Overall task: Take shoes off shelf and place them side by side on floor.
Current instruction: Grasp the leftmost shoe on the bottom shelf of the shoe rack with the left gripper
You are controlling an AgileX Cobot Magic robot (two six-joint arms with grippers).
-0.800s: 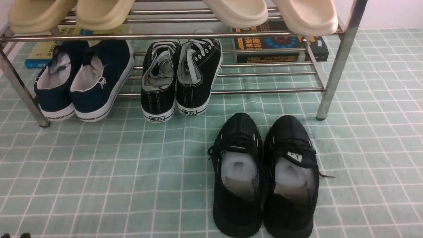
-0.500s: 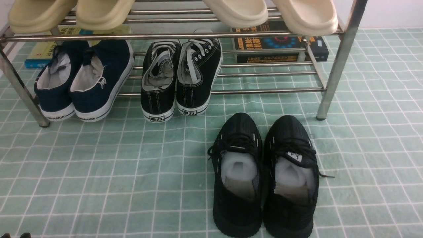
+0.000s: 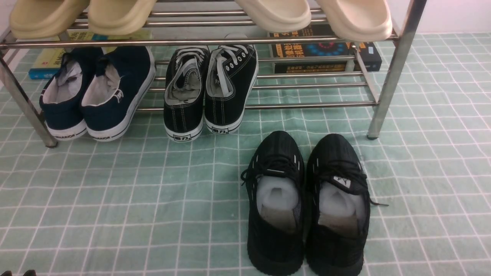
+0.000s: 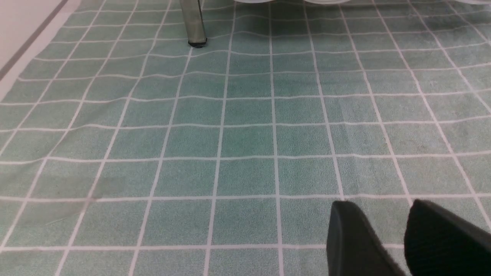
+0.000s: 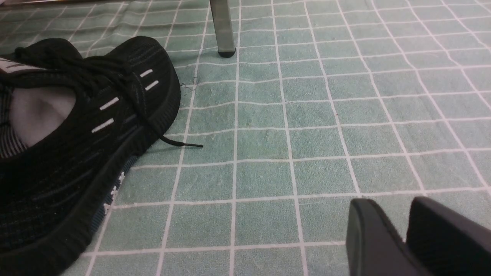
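Note:
The navy slip-on shoes stand side by side at the left end of the chrome shelf's lower tier, heels toward me: left shoe, right shoe, with "WARRIOR" on their white soles. The mint-green grid floor spreads in front of them. My left gripper hovers low over bare floor, open by a narrow gap and empty, with a shelf leg far ahead. My right gripper is also slightly open and empty, over the floor. Neither gripper is near the navy shoes.
Black lace-up sneakers sit mid-shelf next to the navy pair. Black knit running shoes lie on the floor right of centre, one of them beside my right gripper. Beige slippers and cream slippers fill the top tier. Books lie behind.

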